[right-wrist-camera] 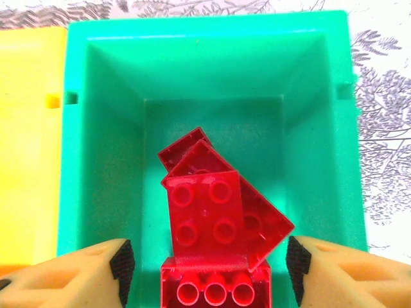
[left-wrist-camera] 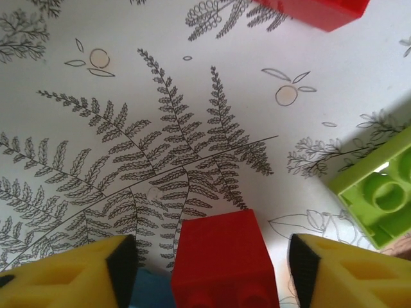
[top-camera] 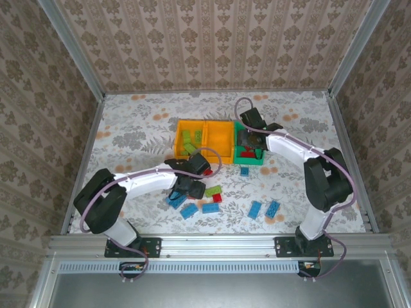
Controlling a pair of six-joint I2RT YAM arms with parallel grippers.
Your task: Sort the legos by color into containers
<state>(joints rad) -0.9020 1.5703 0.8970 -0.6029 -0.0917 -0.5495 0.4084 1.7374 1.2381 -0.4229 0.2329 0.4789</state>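
left gripper jaws apart, loose red brick between them, right gripper jaws apart and empty, red bricks in green bin between them

My left arm folds back at the elbow close to its base, then runs its forearm low, forward and inward. The wrist is bent so that my left gripper points down. Its yellow fingers with their black pads stand well apart. My right arm rises from its base to a high elbow and stretches forward and to my left. There my right gripper faces down, its jaws likewise spread wide and the pads clamping nothing.
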